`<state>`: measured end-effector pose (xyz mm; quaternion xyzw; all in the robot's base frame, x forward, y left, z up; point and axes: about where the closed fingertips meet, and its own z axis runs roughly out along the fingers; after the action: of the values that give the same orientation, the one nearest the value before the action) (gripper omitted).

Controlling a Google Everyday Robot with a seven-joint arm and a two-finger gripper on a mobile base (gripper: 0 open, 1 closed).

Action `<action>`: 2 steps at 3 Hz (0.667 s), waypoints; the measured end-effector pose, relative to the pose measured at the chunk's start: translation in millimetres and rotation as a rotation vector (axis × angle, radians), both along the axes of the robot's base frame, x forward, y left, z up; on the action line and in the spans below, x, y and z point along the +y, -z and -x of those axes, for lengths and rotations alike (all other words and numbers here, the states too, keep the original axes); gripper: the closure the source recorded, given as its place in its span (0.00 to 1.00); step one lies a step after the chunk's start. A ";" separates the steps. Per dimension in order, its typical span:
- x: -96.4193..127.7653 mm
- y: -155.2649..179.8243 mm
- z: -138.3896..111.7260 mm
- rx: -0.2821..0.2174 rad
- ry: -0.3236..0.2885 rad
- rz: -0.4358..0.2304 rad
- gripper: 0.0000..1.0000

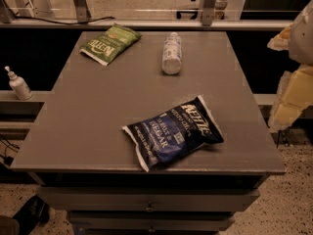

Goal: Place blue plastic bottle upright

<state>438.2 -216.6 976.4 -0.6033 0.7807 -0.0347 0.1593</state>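
The blue plastic bottle (171,53) lies on its side on the grey table (98,116), at the far middle. Its white cap points away from me and its pale label wraps its middle. My gripper (292,94) shows as blurred pale and yellowish shapes at the right edge of the view. It is beyond the table's right side, well apart from the bottle, and nothing shows in it.
A green chip bag (110,43) lies at the table's far left. A dark blue chip bag (174,131) lies near the front edge. A white pump-top dispenser (18,84) stands on a ledge to the left. Drawers sit below the tabletop.
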 end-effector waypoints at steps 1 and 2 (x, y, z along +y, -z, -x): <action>0.0 0.0 0.0 0.000 0.000 0.000 0.00; -2.3 0.4 -11.4 -0.028 -0.014 -0.023 0.00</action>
<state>449.5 -218.9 976.1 -0.6063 0.7746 -0.0329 0.1772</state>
